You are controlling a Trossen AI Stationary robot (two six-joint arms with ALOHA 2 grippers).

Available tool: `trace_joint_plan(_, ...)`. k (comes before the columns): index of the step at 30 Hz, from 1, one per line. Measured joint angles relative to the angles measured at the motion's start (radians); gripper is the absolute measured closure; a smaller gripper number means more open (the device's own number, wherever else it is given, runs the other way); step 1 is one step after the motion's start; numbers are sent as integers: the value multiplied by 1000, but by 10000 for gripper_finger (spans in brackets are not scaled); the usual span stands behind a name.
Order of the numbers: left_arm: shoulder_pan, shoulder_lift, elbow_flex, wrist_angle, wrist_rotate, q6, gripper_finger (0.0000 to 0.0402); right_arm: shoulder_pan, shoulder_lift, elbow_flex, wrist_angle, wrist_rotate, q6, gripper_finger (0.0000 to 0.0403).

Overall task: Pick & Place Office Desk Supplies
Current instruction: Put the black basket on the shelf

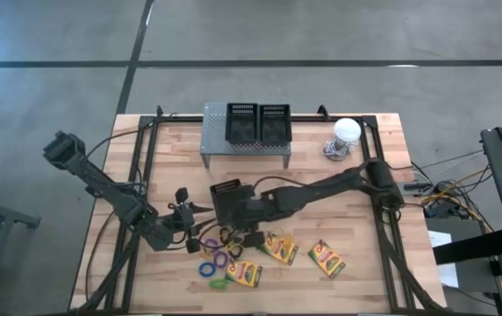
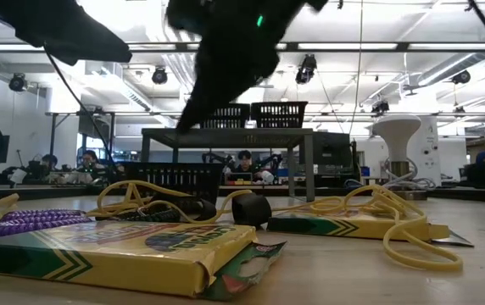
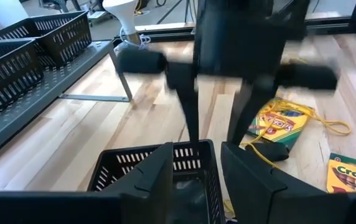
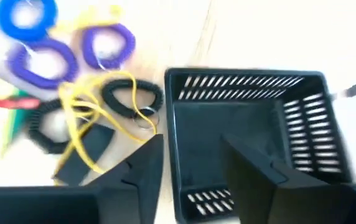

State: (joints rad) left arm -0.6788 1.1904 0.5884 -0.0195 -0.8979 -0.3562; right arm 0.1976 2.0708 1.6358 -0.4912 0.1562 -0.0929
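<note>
The right claw hangs over a black mesh bin on the bench, fingers apart, nothing between them. The left claw faces that bin from beside it, its fingers apart too. One crayon box reads "Crayola". The wrist view shows purple, blue and black loops; two more bins are on the grey stand.
</note>
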Motion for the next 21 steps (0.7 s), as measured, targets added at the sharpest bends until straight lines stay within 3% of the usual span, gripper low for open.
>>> trace_joint_plan(4, 1, 1, -1, 69, 44, 69, 264, 28, -127, -109, 24, 0, 25, 219)
trace_joint_plan(9, 23, 75, -5, 216, 154, 124, 264, 62, -335, -378, 174, 7, 68, 215)
trace_joint_plan(13, 62, 199, 12, 285, 194, 122, 262, 91, -499, -602, 321, 111, 123, 221)
trace_joint_plan(17, 123, 287, 91, 212, 223, 62, 242, 122, -629, -803, 550, 216, 135, 227)
trace_joint_plan(21, 186, 335, 183, 37, 316, -29, 215, 132, -710, -963, 780, 228, 95, 230)
